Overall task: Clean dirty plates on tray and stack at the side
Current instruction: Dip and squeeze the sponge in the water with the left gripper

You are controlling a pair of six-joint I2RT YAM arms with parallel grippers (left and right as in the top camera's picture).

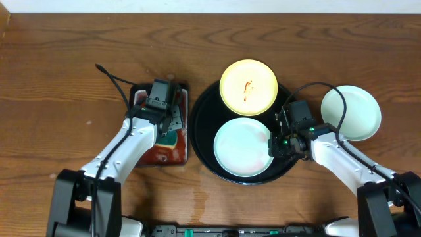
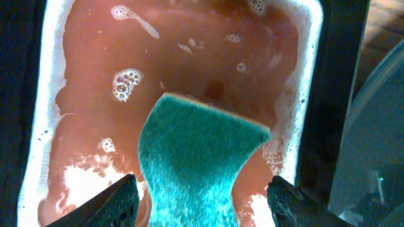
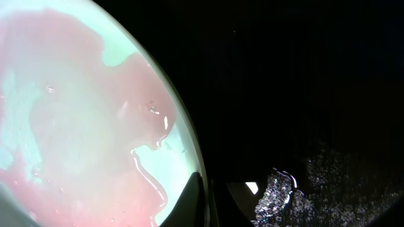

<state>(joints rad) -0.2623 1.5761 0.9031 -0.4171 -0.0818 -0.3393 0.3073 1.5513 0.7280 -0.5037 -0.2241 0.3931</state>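
Observation:
The black round tray holds a mint plate filmed with pinkish liquid. A pale yellow plate with a red smear sits at the tray's far rim. My right gripper is shut on the mint plate's right rim. In the right wrist view one finger lies on the wet plate at its edge, over the dark tray. My left gripper hangs open over a green sponge, whose sides are clear of both fingers. The sponge lies in reddish liquid.
A small dark rectangular tray of reddish soapy liquid stands left of the round tray. A second mint plate rests on the wooden table at the right, off the tray, close behind my right arm.

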